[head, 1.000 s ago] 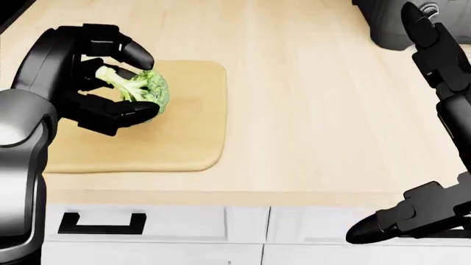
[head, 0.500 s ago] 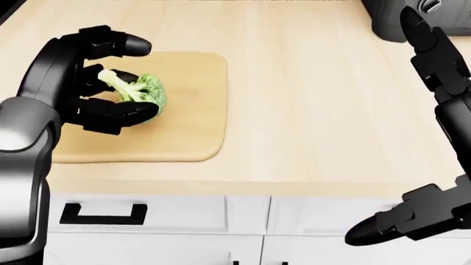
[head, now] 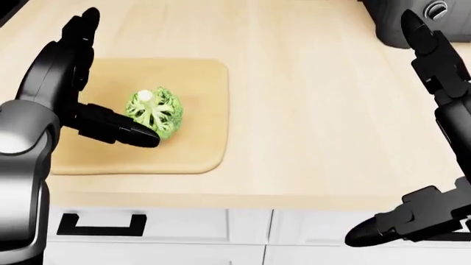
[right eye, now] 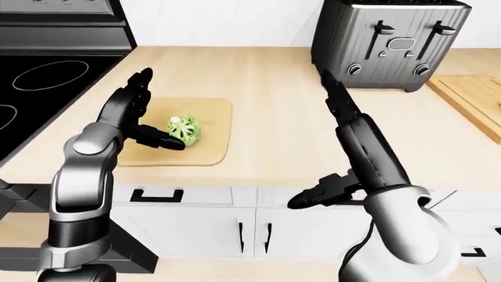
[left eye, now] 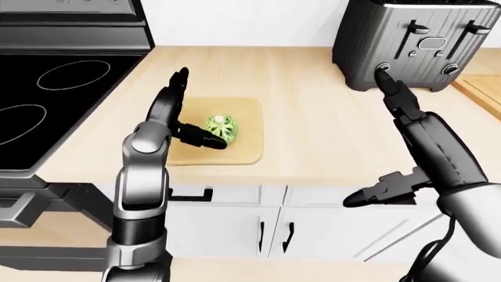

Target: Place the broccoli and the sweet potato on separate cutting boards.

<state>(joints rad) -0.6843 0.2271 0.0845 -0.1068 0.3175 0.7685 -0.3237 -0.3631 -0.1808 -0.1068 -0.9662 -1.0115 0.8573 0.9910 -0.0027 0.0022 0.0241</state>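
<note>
While the left hand [head: 88, 83] stood spread wide, one finger pointing up the head view and the lower fingers [head: 121, 131] lying low beside the vegetable, nothing was gripped in it. The broccoli [head: 154, 112] lay on the cutting board [head: 195, 94], stem end turned up toward the camera, with a lower fingertip just beside or perhaps touching its near edge; the pictures did not settle which. That board sat on the wooden counter [head: 309, 110], between the black stove [left eye: 54, 88] at the left of the left-eye view and the toaster [left eye: 411, 41] at the top right.

The right hand [right eye: 333, 147] hung open and empty over the counter's edge, well apart from the board, its fingers splayed with one long finger toward the toaster.

By my judgement, the broccoli half of the task was as good as done, and the step in hand was the release. Next would come drawing the left hand clear without nudging the broccoli, then finding the sweet potato.

No sweet potato showed in any view. A second cutting board [right eye: 470, 97] was cut off by the right edge of the right-eye view, so what it carried could not be told.
</note>
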